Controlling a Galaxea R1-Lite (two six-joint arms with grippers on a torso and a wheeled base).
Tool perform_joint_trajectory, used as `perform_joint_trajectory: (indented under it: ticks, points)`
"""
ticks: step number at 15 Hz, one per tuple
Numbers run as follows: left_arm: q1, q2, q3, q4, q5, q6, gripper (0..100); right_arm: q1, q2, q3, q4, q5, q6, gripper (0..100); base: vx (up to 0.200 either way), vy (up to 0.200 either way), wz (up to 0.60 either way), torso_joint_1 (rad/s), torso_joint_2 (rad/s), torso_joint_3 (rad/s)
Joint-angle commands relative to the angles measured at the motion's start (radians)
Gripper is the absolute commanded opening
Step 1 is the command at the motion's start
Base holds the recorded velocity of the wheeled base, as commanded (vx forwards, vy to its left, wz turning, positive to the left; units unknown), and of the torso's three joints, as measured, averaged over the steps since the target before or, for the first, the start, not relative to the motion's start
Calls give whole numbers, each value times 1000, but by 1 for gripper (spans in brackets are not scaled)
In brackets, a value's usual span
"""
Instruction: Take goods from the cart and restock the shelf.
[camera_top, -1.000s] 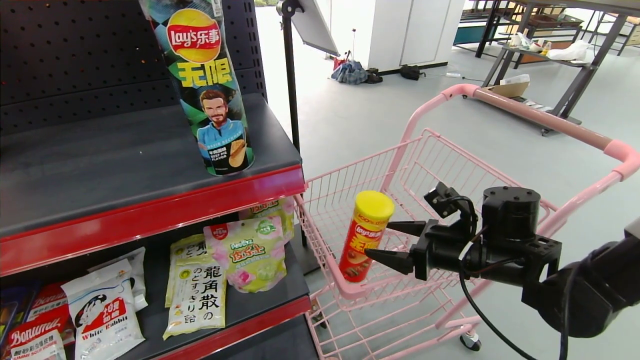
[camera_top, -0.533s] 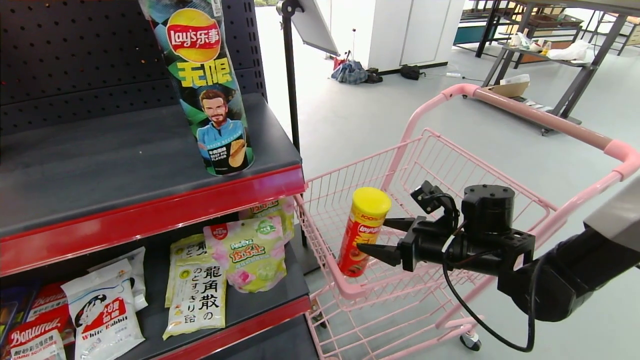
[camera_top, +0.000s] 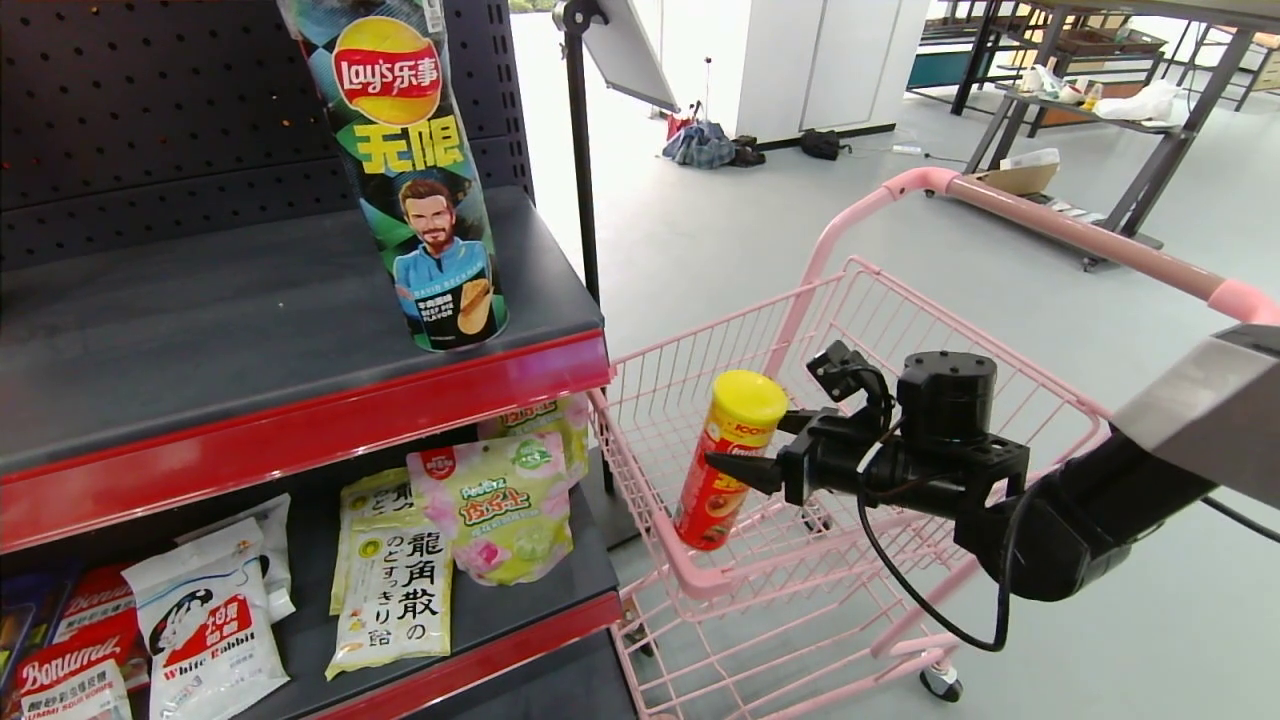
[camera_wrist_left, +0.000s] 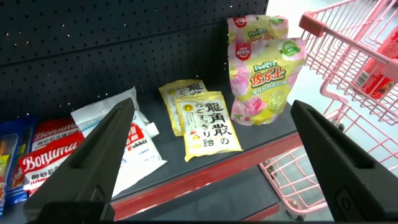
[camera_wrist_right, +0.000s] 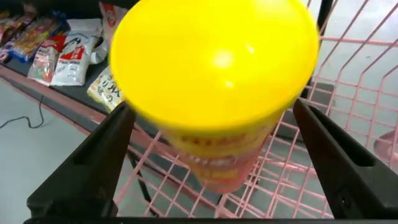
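A red chip can with a yellow lid (camera_top: 722, 470) stands tilted in the front corner of the pink cart (camera_top: 1050, 225). My right gripper (camera_top: 748, 440) is open around the can from the right side. In the right wrist view the yellow lid (camera_wrist_right: 217, 93) looms between the two black fingers (camera_wrist_right: 99, 162). The dark upper shelf (camera_top: 250, 330) with a red front edge lies to the can's left and higher. My left gripper (camera_wrist_left: 211, 104) is open with nothing in it, facing the lower shelf (camera_wrist_left: 249, 149).
A tall green-and-black chip can (camera_top: 410, 180) stands near the upper shelf's right front corner. Snack bags (camera_top: 495, 505) and candy packs (camera_top: 205, 625) lie on the lower shelf. A black pole (camera_top: 582, 200) rises between shelf and cart.
My right gripper moved left around the chip can, which still stands tilted in the cart, its lid leaning right.
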Motion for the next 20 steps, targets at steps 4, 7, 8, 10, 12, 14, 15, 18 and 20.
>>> perform_joint_trajectory:
  ticks: [4,7,8,10,12,14,15,18,20]
  points:
    - [0,1,-2,0,0,0,100,3,54,-71,1,-3,2,100,0,0,0,0,0,0]
    - [0,1,0,0,0,0,100,5,56,-68,0,-3,2,0,0,0,0,0,0,0]
    - [0,1,0,0,0,0,100,5,56,-66,0,-3,2,0,0,0,0,0,0,0]
    - [0,1,0,0,0,1,100,5,64,-71,0,-4,1,0,0,0,0,0,0,0]
    - [0,1,0,0,0,1,100,1,59,-81,0,-13,-1,0,0,0,0,0,0,0]
    - [0,1,0,0,0,0,100,0,-30,-72,12,-58,5,0,0,0,0,0,0,0]
    - [0,1,0,0,0,0,100,-5,-97,-83,24,-59,5,0,0,0,0,0,0,0]
    - [0,1,0,0,0,1,100,-38,-361,-132,156,-62,-9,0,0,0,0,0,0,0]
    - [0,1,0,0,0,1,100,-48,-584,-95,354,-73,-22,0,0,0,0,0,0,0]
